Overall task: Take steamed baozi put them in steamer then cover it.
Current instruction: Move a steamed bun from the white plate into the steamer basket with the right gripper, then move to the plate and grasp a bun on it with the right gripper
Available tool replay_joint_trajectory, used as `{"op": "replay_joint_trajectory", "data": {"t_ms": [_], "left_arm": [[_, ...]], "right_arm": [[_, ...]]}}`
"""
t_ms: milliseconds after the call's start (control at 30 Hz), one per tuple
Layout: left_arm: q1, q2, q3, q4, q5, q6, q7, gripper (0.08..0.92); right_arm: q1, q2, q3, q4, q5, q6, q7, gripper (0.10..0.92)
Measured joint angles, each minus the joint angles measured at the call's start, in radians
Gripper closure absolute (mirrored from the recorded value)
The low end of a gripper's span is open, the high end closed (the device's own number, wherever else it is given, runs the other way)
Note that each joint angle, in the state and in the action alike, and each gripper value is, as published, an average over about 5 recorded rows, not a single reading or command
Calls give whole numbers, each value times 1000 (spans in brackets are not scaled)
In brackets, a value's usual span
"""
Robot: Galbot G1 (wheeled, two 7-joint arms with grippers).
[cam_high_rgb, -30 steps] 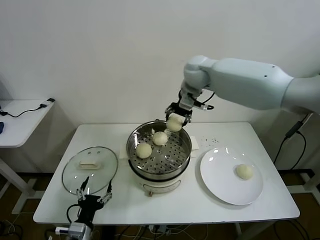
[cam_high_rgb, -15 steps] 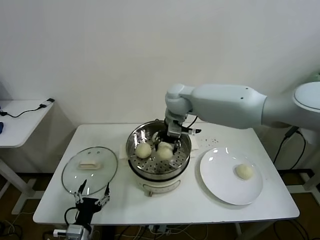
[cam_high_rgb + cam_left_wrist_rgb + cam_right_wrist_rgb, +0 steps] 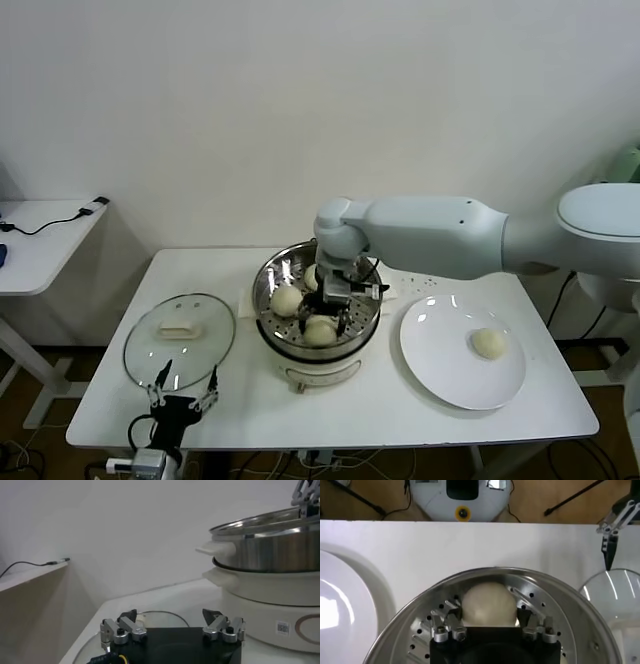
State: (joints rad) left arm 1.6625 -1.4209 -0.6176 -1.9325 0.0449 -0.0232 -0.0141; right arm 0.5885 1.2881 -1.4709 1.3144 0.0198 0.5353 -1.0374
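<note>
A baozi (image 3: 487,605) sits on the steamer (image 3: 368,312)'s perforated tray, near side, the right gripper (image 3: 489,626) straddling it with fingers eased apart, apparently letting go (two more lie behind). One waits on the plate (image 3: 440,370); the left gripper (image 3: 182,397) idles open by the glass cover (image 3: 205,325).

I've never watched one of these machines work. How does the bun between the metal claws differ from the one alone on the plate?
The baozi between the right gripper's fingers lies on the perforated tray inside the steamer, with two others behind it; the baozi on the white plate lies alone on the plate. The first has fingers on either side; nothing touches the second. Both are round, smooth and cream-white.
</note>
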Motion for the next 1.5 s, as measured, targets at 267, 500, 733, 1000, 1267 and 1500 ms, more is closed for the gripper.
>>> {"op": "replay_joint_trajectory", "data": {"t_ms": [267,500,733,1000,1267,1500], "left_arm": [[-2,0,2,1,1,0,-1,177],[-1,-1,2,-3,2,0,-1,177],[1,3,7,-11,5,-1,-2,177],[-6,7,8,-14,0,-3,-2,177],[-9,10,2,-18,-1,-2,-1,177],[-4,8,-3,-24,3,2,0,177]], "right_arm": [[1,-5,27,-18,-38,27,-16,203],[30,-41,64,-25,-53,66,-22,202],[108,-151,63,-16,-29,53,1,203],[221,-370,-44,44,118,-182,64,203],[180,-610,-29,71,221,-491,59,203],[-51,-758,148,54,216,-642,29,203]]}}
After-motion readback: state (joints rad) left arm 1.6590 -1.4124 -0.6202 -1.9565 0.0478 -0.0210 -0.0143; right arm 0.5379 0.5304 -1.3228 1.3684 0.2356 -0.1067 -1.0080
